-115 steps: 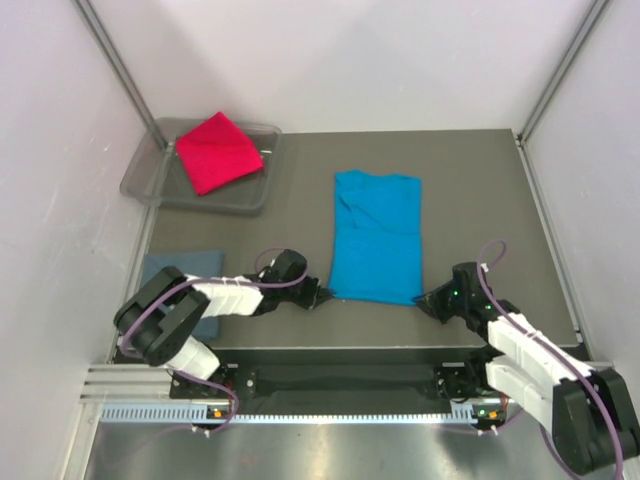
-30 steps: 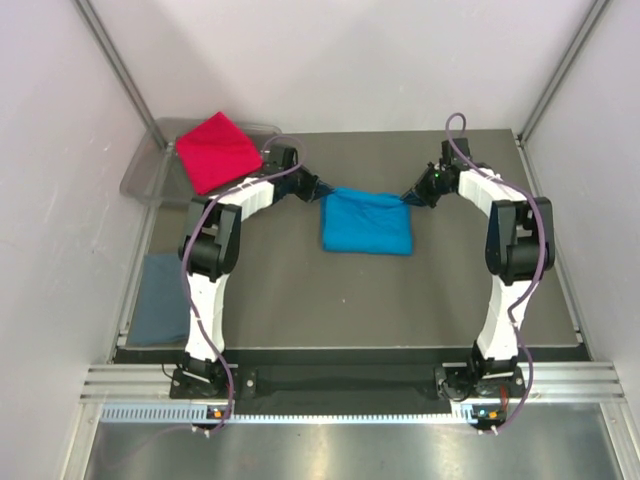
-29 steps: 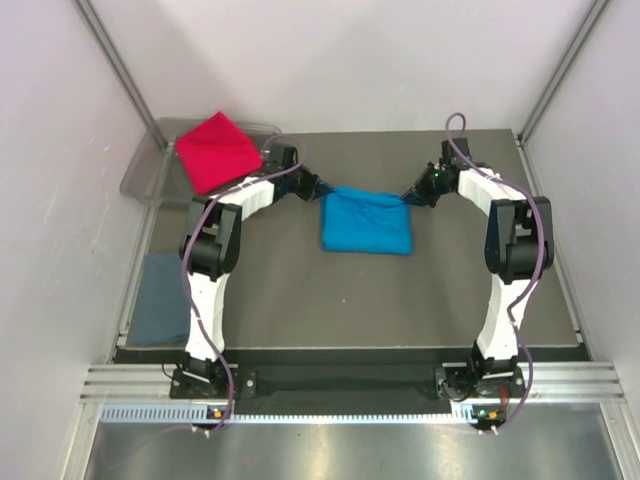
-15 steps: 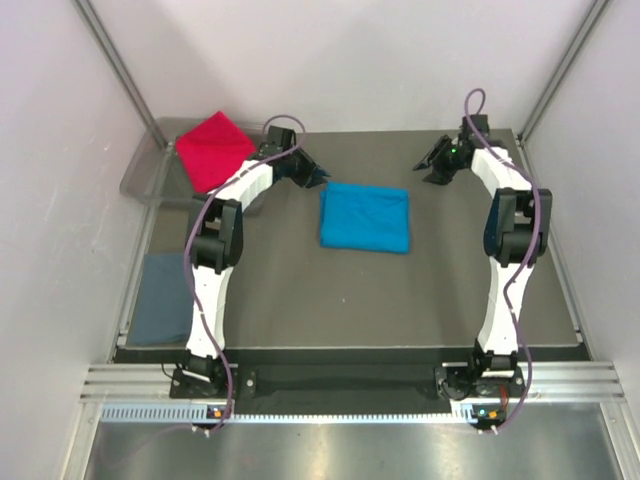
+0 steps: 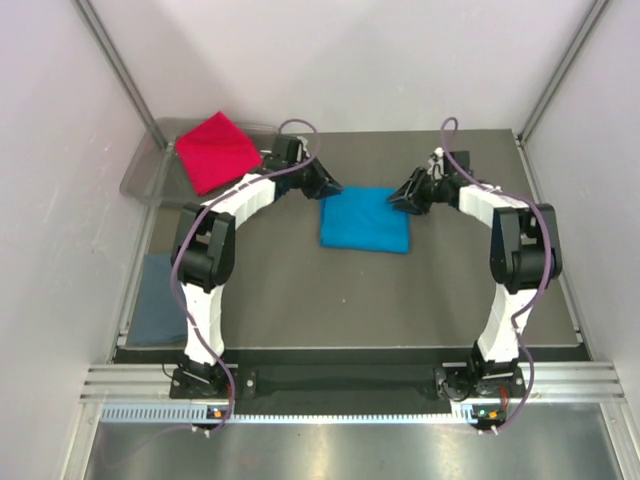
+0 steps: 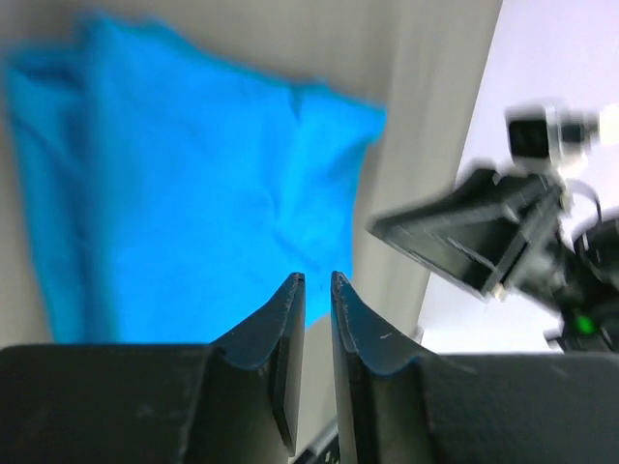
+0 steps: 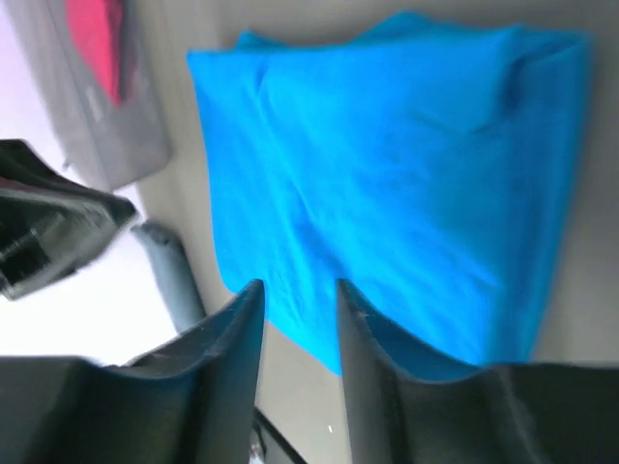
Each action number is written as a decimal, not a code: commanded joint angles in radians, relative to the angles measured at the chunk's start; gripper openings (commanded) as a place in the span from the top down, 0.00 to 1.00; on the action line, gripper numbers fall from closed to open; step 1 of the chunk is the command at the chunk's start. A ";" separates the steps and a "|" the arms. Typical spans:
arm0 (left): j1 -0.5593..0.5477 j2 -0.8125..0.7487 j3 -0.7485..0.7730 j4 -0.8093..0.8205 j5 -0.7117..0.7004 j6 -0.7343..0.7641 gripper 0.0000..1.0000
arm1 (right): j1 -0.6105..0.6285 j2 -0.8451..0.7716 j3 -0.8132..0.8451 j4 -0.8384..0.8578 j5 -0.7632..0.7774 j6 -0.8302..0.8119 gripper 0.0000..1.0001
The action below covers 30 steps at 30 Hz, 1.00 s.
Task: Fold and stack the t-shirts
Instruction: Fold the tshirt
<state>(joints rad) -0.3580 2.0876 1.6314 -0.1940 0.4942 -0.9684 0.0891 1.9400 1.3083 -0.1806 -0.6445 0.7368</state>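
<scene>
The turquoise-blue t-shirt (image 5: 365, 218) lies folded into a rectangle at the middle back of the table. It fills the left wrist view (image 6: 193, 193) and the right wrist view (image 7: 387, 174). My left gripper (image 5: 328, 185) hovers at its far-left corner, jaws (image 6: 314, 277) a narrow gap apart and empty. My right gripper (image 5: 398, 198) hovers over its far-right corner, jaws (image 7: 298, 283) open and empty. The crimson red t-shirt (image 5: 215, 150) lies folded in the tray. The slate grey-blue t-shirt (image 5: 160, 295) lies folded at the left edge.
The clear grey plastic tray (image 5: 140, 180) stands at the back left corner, partly off the table. White walls and metal posts close in the sides and back. Each arm shows in the other's wrist view, the right arm (image 6: 484, 242) and the left arm (image 7: 39, 222).
The long turquoise shirt was folded in half towards the back. Both grippers let go and lifted to the back edge, and have now come back down to the shirt's far corners.
</scene>
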 commanded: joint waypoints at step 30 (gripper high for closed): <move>-0.032 -0.172 -0.315 0.022 0.125 0.221 0.83 | -0.045 0.142 0.312 -0.031 -0.144 -0.068 0.74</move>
<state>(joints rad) -0.3916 1.9781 1.2453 -0.1394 0.5835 -0.7750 0.0109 2.2776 1.6306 -0.0780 -0.7910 0.8017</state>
